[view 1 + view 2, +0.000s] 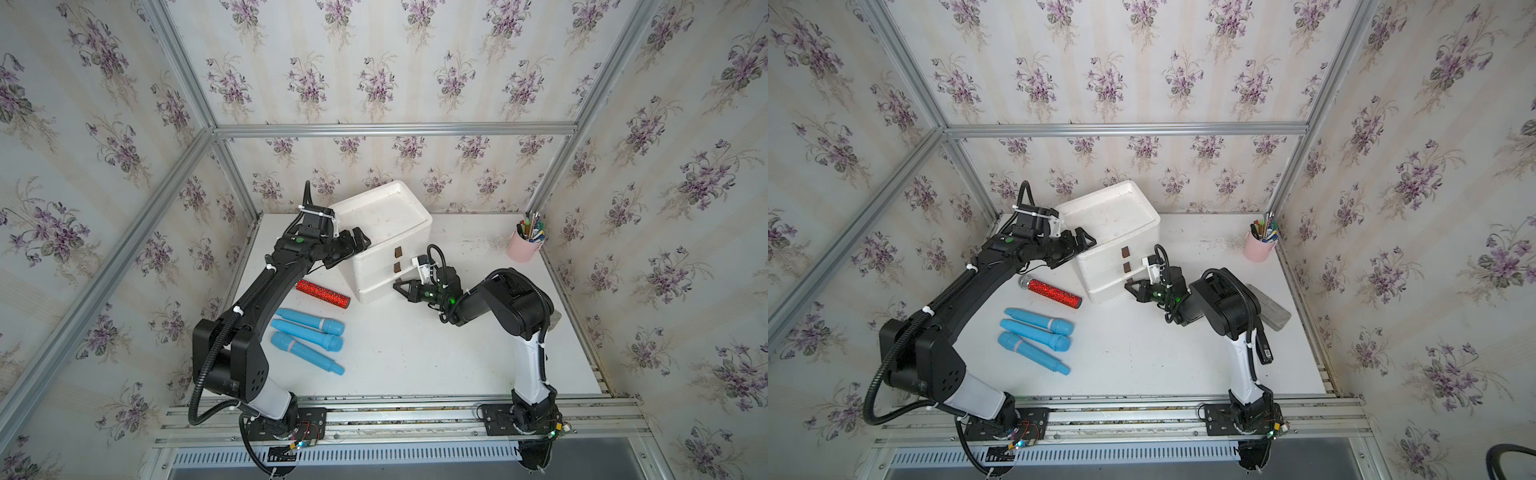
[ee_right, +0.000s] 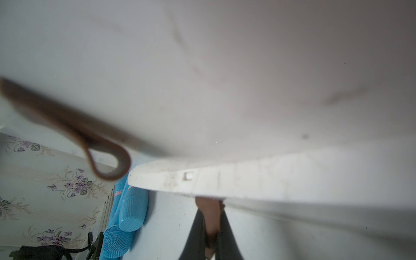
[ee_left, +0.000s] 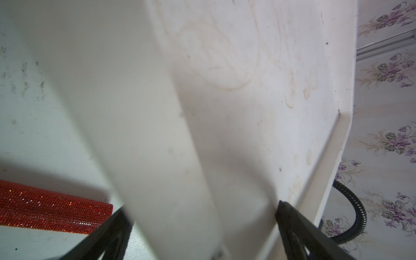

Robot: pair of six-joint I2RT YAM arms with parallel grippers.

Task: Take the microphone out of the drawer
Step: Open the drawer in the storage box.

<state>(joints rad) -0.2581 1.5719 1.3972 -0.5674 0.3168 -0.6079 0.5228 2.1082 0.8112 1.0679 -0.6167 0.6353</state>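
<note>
You won't spot the target mic: all 3 drawers of the white drawer unit (image 1: 386, 253) look shut in both top views, so whatever's inside is hidden. Your R gripper (image 1: 400, 286) sits at the front of the bottom drawer (image 1: 376, 296). In the right wrist view its fingers (image 2: 195, 231) are pinched closed on that drawer's brown pull tab (image 2: 210, 213). The top tab (image 1: 398, 252) and mid tab (image 1: 397, 267) hang free above it; the mid one shows as a blurred loop in the wrist view.

Your L gripper (image 1: 360, 241) is up at the unit's near-left top corner, jaws spread wide and holding nothing. They straddle the raised rim of the top tray (image 3: 315, 180), one finger (image 3: 117, 225) outside by the side wall and the other inside. Can't tell if either touches.

On the table (image 1: 415, 357), left of the unit:
- a red glitter mic (image 1: 323, 293) lies just beside the unit's base
- 3 blue mics (image 1: 309, 336) lie side by side, close together, nearer the robot

A pink cup of pens (image 1: 524, 248) stands in the far R corner, well apart from the rest
</note>
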